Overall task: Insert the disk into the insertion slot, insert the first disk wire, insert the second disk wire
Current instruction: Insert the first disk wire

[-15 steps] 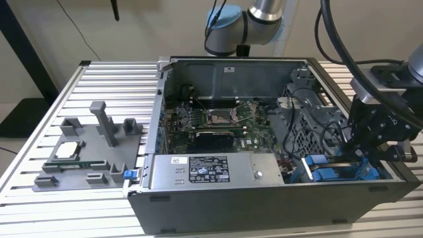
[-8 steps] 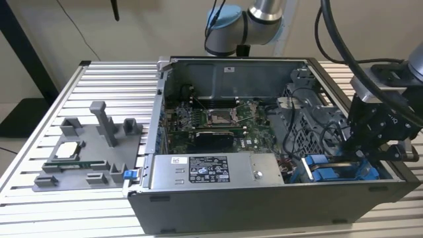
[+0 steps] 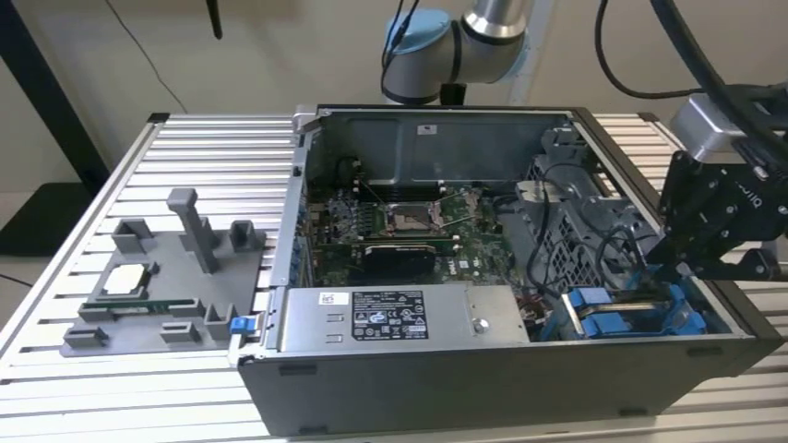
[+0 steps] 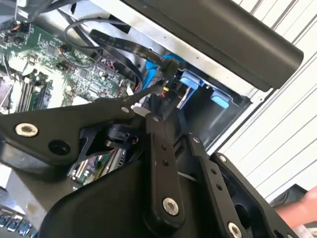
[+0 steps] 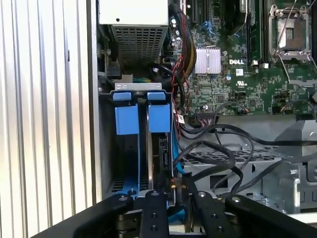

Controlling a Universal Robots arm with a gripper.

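My gripper (image 3: 697, 266) hangs over the computer case's (image 3: 493, 388) corner; the insertion slot (image 5: 105, 148) there holds the disk (image 5: 159, 119). Jaws spread.

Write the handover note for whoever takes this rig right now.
Gripper: low over the insertion slot in the open case, close to a wire connector.
Disk: appears seated in the slot, next to a second blue carrier.
Done: disk insertion, apparently.
Left: any disk wire not yet plugged in. One of the black cables runs to the disk's connector end. I cannot tell whether any is plugged in.
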